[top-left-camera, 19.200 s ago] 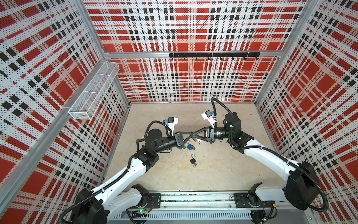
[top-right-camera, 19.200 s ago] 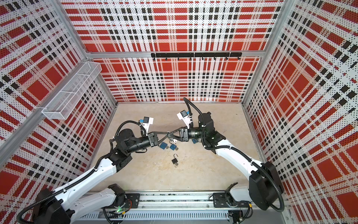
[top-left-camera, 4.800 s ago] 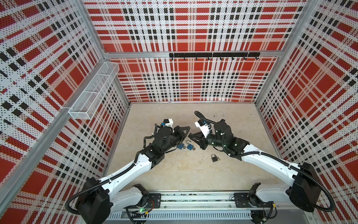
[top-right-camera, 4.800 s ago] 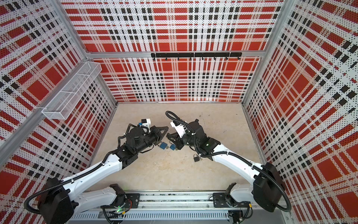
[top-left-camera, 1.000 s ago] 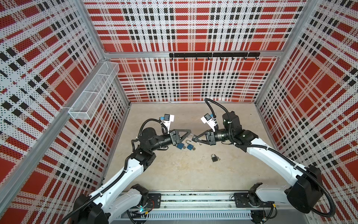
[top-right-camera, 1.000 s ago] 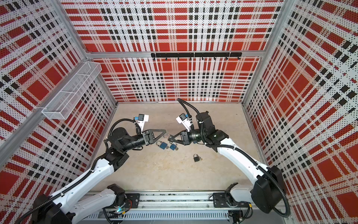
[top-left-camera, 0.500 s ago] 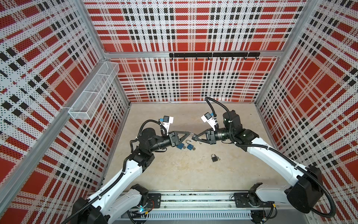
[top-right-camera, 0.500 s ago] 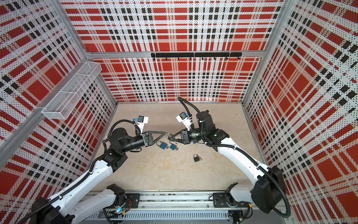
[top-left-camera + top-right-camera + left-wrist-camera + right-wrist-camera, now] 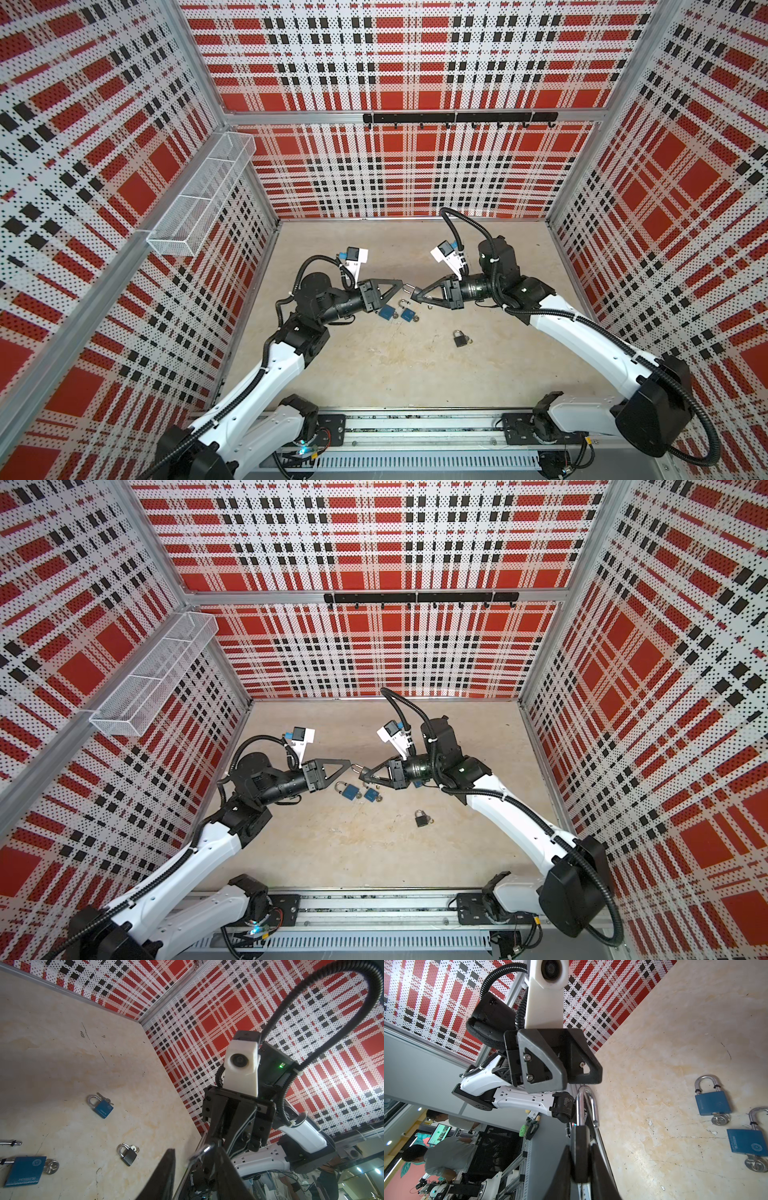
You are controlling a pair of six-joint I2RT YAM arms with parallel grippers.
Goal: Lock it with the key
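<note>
My right gripper (image 9: 413, 293) is shut on the body of a black padlock (image 9: 580, 1138), held above the floor. Its silver shackle (image 9: 586, 1103) stands open and points at my left gripper (image 9: 401, 283). The left gripper (image 9: 193, 1165) is open, and the shackle tip (image 9: 204, 1148) lies just in front of its fingertips. The held lock's keyhole end is hidden between the right fingers. On the floor, two blue padlocks (image 9: 712, 1102) (image 9: 747, 1142) each have a silver key (image 9: 719, 1120) in them.
A small black padlock (image 9: 459, 340) with a key lies on the beige floor nearer the front, right of the blue padlocks (image 9: 386, 312) (image 9: 408, 314). Plaid walls close in three sides. A wire basket (image 9: 199, 199) hangs on the left wall and a hook rail (image 9: 457, 118) on the back wall.
The left gripper has opened and edged a little away from the shackle held by the right gripper. The right arm has hardly moved.
</note>
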